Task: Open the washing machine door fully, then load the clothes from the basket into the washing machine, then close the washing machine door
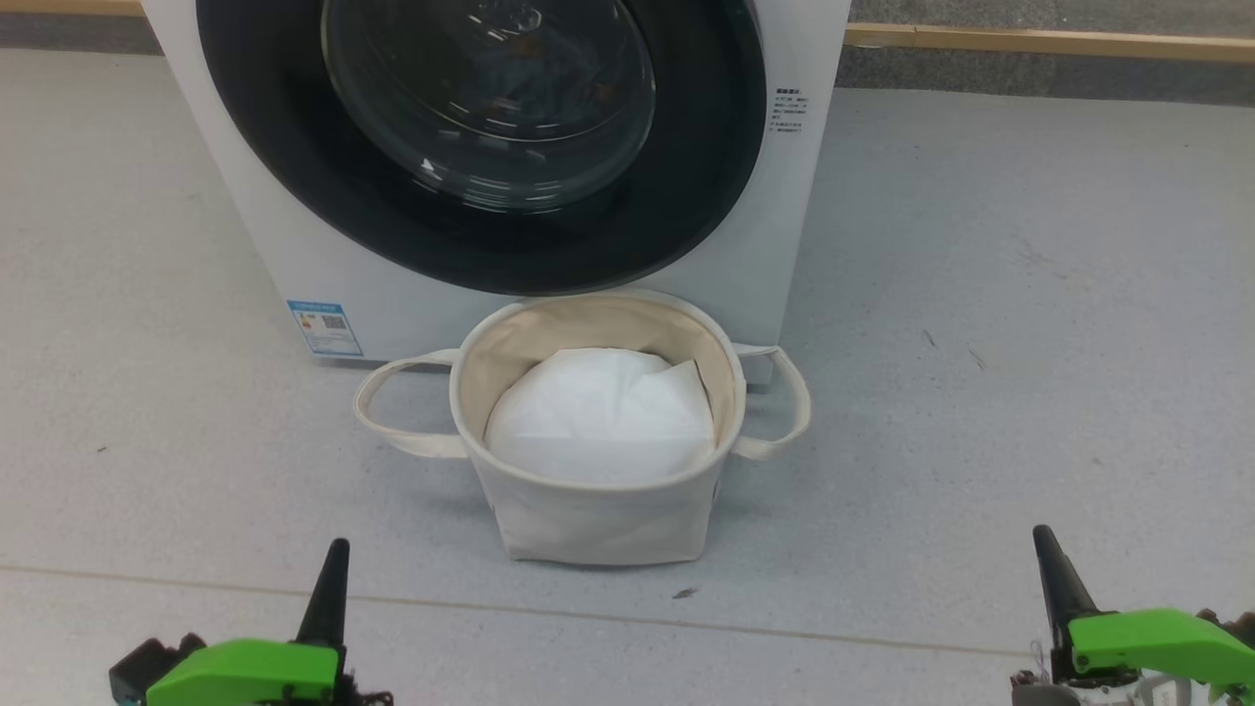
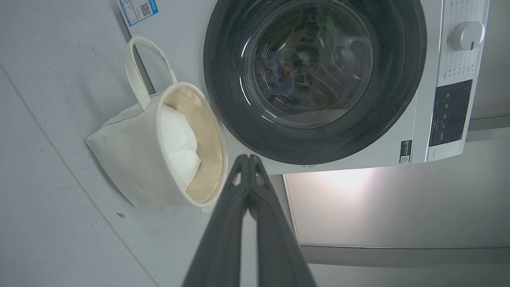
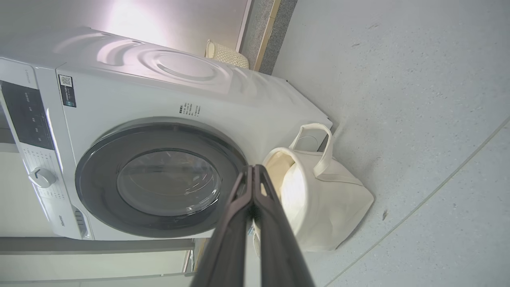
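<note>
the left claw (image 1: 333, 567), two long dark fingers under a green housing, is pressing its fingers fully together and gripping nothing. the right claw (image 1: 1047, 554) is matching it, pinched closed and empty. both are hovering high over the speckled grey floor (image 1: 1000, 314), fingers pointing ahead.

ahead of the claws and between them, well apart from both, the round cream-white canvas basket (image 1: 598, 525) with two loop handles is sitting upright on the floor. a plain white sheet (image 1: 600, 417) is lying bunched inside it.

just beyond the basket, farther from the claws, the big white front-loading washing machine (image 1: 284, 235) is standing. its large round door with a glossy black rim and bulging clear glass (image 1: 701, 186) is lying closed against the front. a small blue label (image 1: 325, 327) is showing on the lower front corner, on the left claw's side.

in the left wrist view, past the closed fingertips, a bluish shape with orange spots (image 2: 277, 73) is showing in the door glass. it is looking like the light blue denim-like garment, though whether it is lying in the drum or only reflecting is hard to tell.
</note>
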`<state>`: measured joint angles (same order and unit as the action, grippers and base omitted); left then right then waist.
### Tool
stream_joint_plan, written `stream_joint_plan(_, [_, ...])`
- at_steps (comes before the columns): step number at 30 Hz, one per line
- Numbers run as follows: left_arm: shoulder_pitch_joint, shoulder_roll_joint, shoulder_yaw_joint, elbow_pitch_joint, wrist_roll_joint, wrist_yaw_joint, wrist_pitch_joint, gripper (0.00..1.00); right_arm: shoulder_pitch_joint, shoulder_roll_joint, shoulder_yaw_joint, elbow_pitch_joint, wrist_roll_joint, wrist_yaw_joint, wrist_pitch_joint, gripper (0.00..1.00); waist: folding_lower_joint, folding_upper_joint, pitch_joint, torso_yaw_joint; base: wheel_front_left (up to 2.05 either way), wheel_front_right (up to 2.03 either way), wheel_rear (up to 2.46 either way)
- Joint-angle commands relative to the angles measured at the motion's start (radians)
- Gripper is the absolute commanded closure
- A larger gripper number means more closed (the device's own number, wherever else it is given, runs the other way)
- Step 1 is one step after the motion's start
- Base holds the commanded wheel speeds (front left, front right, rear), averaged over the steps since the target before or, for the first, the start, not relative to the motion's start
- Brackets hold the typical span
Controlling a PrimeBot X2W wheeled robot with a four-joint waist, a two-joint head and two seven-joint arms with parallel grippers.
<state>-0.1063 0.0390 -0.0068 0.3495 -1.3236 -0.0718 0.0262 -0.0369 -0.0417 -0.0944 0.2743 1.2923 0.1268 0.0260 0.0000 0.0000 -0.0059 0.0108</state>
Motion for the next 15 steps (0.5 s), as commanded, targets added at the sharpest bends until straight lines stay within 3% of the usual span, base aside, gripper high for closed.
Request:
stream_joint_plan(1, [-0.021,0.009,0.040,-0.043,-0.026,-0.011,0.011,1.00,-0.048,-0.009,0.010,-0.031,0.029,0.003,0.009,1.00,0.0000,0.0000,0.000,0.000,0.00,0.00,0.00])
stream_joint_plan(15, [-0.011,0.010,0.083,-0.076,-0.166,-0.037,0.052,1.00,-0.060,-0.010,-0.005,-0.030,0.185,0.003,0.050,1.00,0.0000,0.0000,0.005,-0.006,0.00,0.00,0.00])
